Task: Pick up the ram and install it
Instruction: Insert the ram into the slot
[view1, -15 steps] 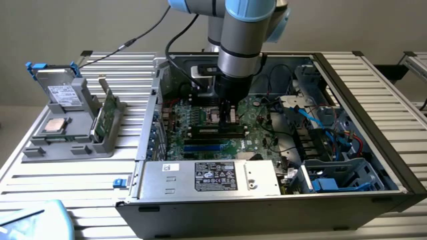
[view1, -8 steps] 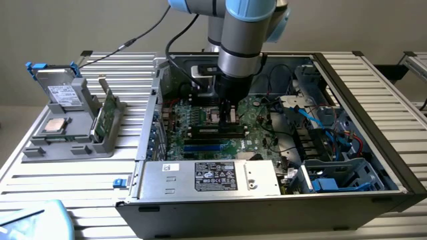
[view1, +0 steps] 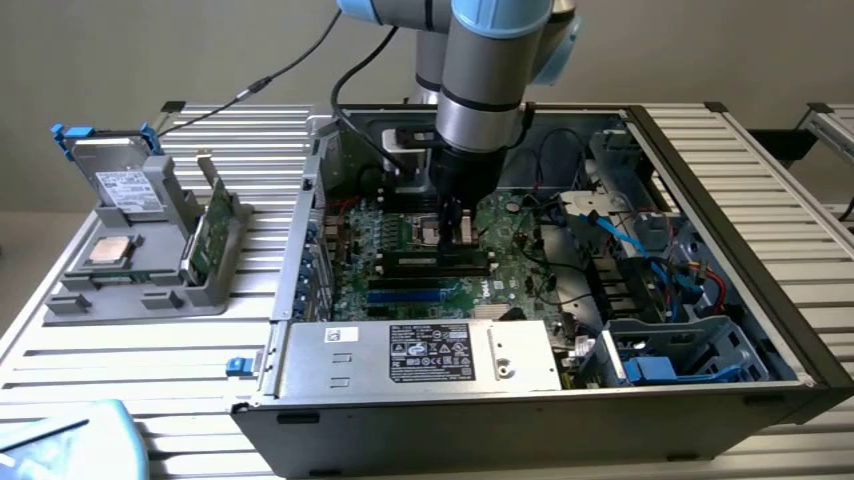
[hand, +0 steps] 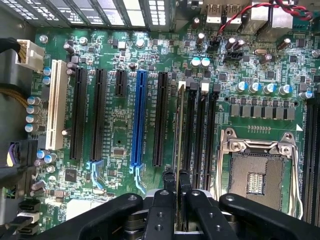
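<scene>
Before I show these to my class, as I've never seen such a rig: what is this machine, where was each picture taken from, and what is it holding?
It is one robot arm, grey with blue joints, ending in a black gripper. One picture comes from a camera off the arm: the arm reaches down into an open dark computer case on a slatted metal table. On the exterior view's left, a grey holder carries a boxy grey drive with a white label and a square silver processor chip. The other picture comes from a camera on the wrist, looking at the green motherboard. The gripper is shut on the ram, a long thin green circuit-board stick seen edge-on, lined up along the black slots. Whether it is seated I cannot tell.
</scene>
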